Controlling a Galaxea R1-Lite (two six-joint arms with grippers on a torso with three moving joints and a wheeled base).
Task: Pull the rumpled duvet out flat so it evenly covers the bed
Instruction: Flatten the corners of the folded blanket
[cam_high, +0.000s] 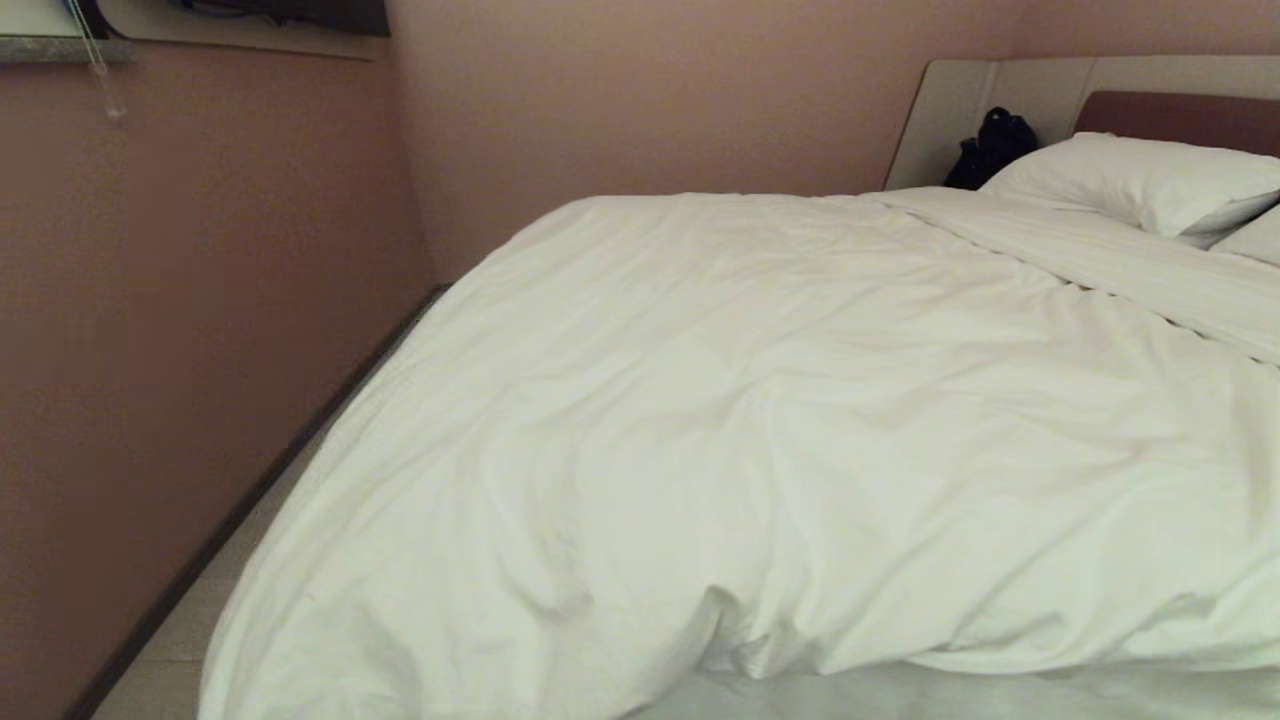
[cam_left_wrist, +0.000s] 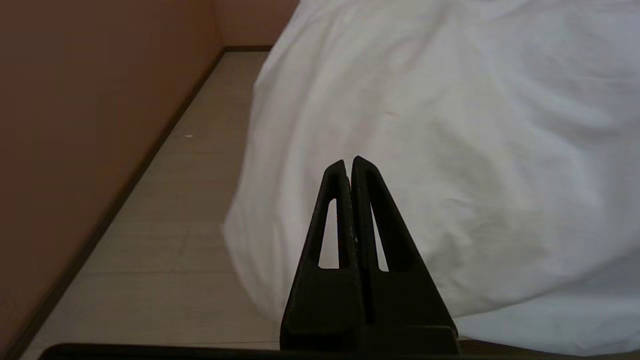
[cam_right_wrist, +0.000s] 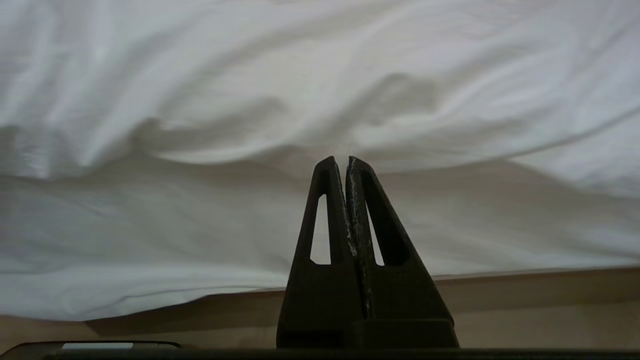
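I see the duvet (cam_high: 760, 420) hiding most of the bed (cam_high: 1010, 95), while left gripper (cam_left_wrist: 349, 162) and right gripper (cam_right_wrist: 346, 161), absent from my head view, sit pressed together, empty.

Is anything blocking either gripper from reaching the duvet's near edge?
Nothing visible does. The left gripper and right gripper, both shut and empty, face the duvet with only open space between.

A thick, creased white duvet (cam_high: 760, 420) fills the frame's centre, draped over the low white-sheeted bed (cam_high: 960, 695), spilling lower left.
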